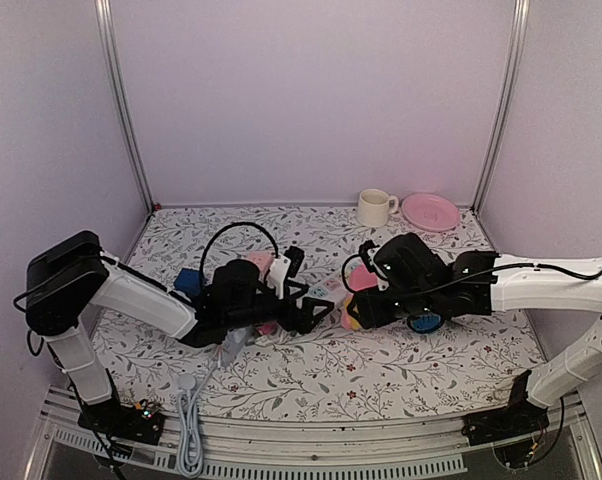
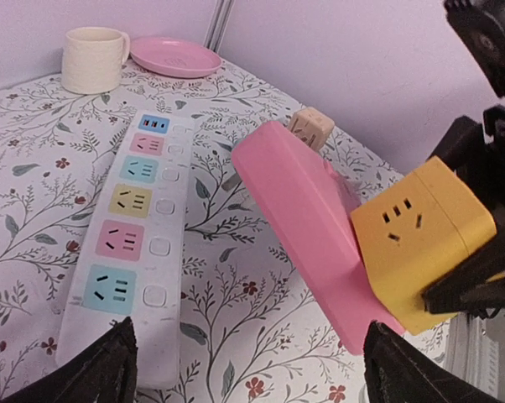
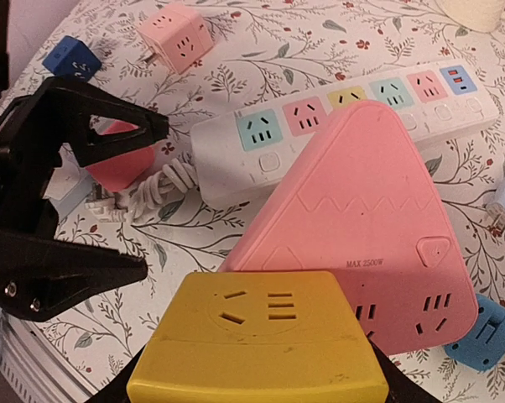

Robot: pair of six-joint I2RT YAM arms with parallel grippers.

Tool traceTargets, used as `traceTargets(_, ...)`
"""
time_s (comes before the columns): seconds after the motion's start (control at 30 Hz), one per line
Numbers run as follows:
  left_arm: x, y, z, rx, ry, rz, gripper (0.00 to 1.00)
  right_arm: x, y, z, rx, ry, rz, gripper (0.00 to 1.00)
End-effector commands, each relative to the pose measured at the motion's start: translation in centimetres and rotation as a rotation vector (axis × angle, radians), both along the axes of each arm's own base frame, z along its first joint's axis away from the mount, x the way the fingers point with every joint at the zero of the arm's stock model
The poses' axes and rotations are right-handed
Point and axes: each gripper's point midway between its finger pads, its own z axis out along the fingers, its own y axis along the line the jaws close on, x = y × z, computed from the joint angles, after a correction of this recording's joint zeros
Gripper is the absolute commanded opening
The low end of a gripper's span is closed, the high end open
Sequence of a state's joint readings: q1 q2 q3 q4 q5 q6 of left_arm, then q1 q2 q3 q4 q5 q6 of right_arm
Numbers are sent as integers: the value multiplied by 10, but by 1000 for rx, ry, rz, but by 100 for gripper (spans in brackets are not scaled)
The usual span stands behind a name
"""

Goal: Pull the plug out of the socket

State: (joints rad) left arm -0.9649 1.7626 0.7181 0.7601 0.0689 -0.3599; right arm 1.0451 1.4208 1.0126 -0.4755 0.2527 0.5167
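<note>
Yellow cube plug (image 3: 261, 336) in the pink triangular socket (image 3: 361, 243) is being clenched by the right gripper (image 1: 359, 308) for pulling; left gripper (image 2: 248, 357), jaws released, is hovering, likely to brace it

I read left arm (image 1: 131, 295) reaching low from the near-left corner toward bench centre | left gripper (image 1: 306, 288) spread wide, fingers level | right arm (image 1: 541, 285) stretched in from the right edge | right gripper (image 1: 359, 305) seemingly clamped on yellow cube plug (image 3: 257, 344), my view of its fingers poor
</note>
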Motion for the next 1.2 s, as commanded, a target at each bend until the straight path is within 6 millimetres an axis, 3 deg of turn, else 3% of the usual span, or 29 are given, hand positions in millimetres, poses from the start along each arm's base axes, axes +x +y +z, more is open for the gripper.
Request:
traceTargets(0.0, 19, -5, 20, -100, 149, 38, 94, 3, 9, 27, 127, -150, 88, 13)
traceTargets(0.17, 32, -7, 38, -214, 315, 21, 92, 2, 2, 33, 167, -244, 110, 13)
traceTargets(0.57, 30, -45, 38, -200, 449, -89, 84, 7, 15, 43, 142, -368, 161, 12)
traceTargets(0.73, 30, -49, 31, -168, 461, -88, 69, 7, 23, 42, 123, -378, 172, 12)
traceTargets(1.03, 24, -62, 15, -158, 522, -133, 57, 6, 31, 41, 110, -381, 176, 12)
traceTargets(1.17, 23, -64, 16, -167, 526, -140, 44, 5, 33, 39, 107, -376, 181, 12)
